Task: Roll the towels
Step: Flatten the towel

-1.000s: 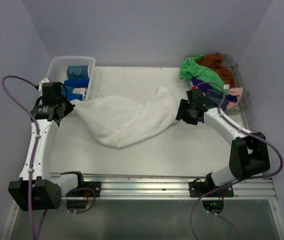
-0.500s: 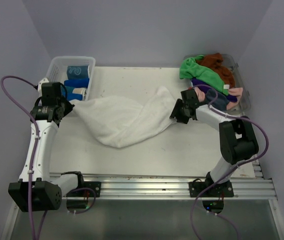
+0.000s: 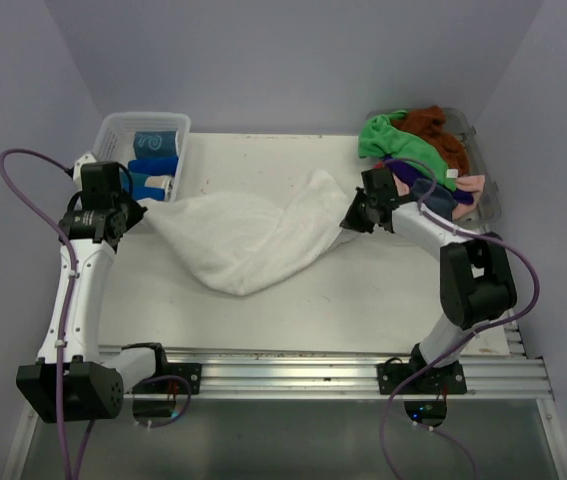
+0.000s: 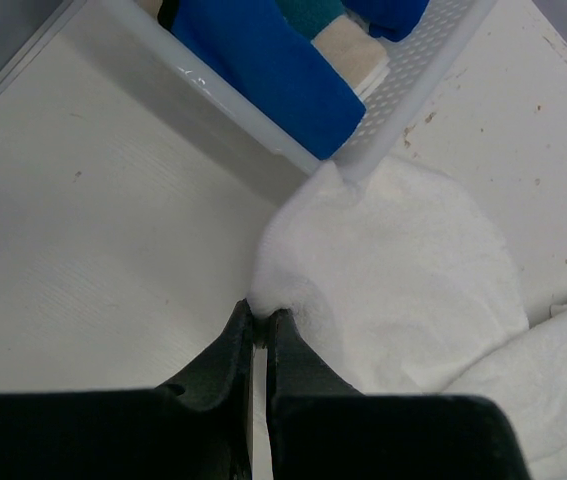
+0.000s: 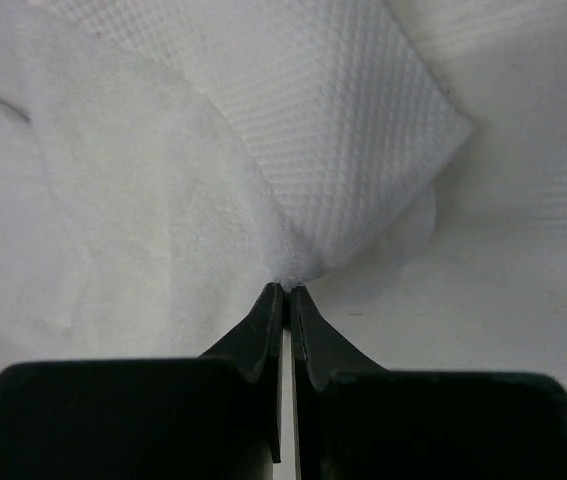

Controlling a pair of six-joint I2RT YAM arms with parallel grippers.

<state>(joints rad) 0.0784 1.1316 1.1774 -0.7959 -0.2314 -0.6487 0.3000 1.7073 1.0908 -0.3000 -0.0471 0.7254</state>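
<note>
A white towel [image 3: 248, 238] lies crumpled across the middle of the table [image 3: 363, 300]. My left gripper [image 3: 145, 210] is shut on its left corner [image 4: 283, 295], just in front of the basket. At the towel's right edge [image 5: 293, 270], my right gripper [image 3: 346, 221] is shut on the cloth, its fingertips pinching a fold. More towels sit piled in the clear tub [image 3: 490, 205] at the back right: green [image 3: 388, 140], rust-brown [image 3: 438, 128], purple [image 3: 403, 170], pink [image 3: 470, 184] and grey [image 3: 441, 200].
The white slotted basket [image 3: 113, 130] at the back left holds several rolled blue towels [image 3: 153, 165]; its corner [image 4: 363, 165] touches the white towel. Grey walls close in the table on three sides. Both arm bases stand on the rail [image 3: 293, 372] at the near edge.
The right gripper moved left and slightly back onto the towel's right edge and closed on it. The left arm held still with its corner.
</note>
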